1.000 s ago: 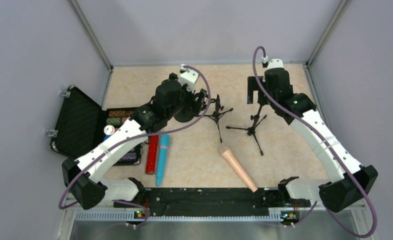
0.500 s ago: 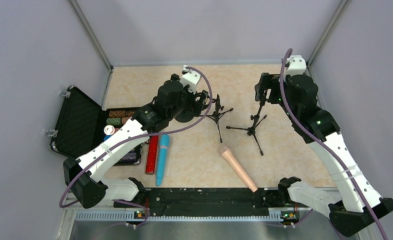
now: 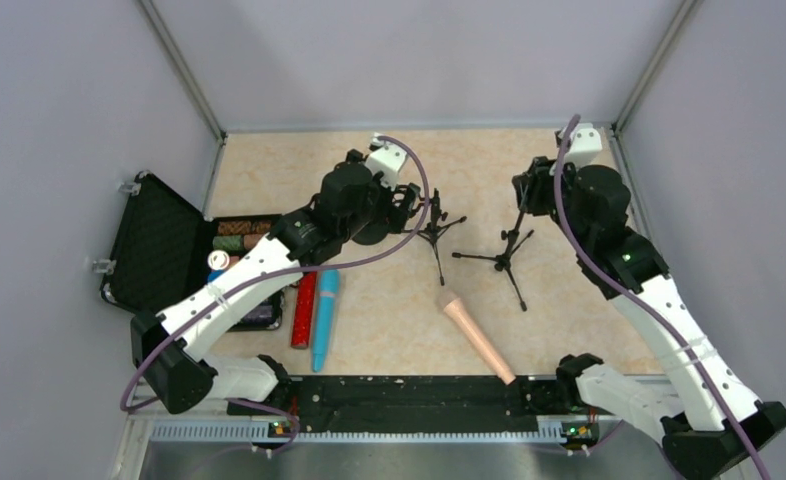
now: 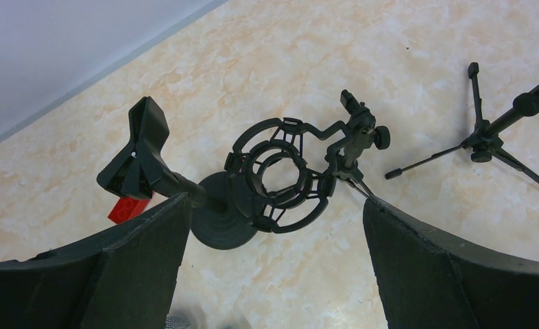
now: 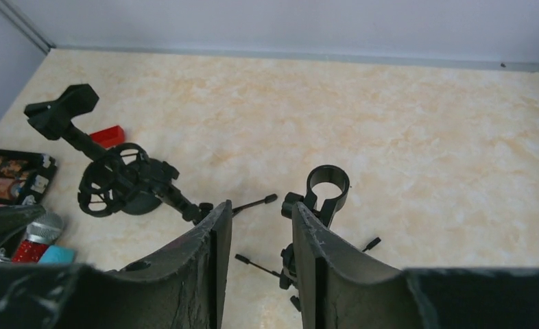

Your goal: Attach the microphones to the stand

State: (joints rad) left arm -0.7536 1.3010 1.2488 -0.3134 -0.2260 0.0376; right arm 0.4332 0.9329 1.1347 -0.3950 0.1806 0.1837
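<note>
Three microphones lie on the table: a glittery red one, a cyan-blue one beside it, and a peach-pink one nearer the middle. A black tripod stand carries a ring clip at its top. My right gripper hovers at that clip with its jaws narrowed to a small gap; nothing is between them, and the clip sits just past the right fingertip. My left gripper is wide open above a shock-mount stand and a round-base clip stand.
An open black case with small items lies at the left. A small red block sits behind the round base. The tripod legs spread over the table's middle.
The right arm has swung out to the right while its gripper stayed at the tripod stand's top, and its jaws have narrowed from wide open. The left arm has barely moved.
</note>
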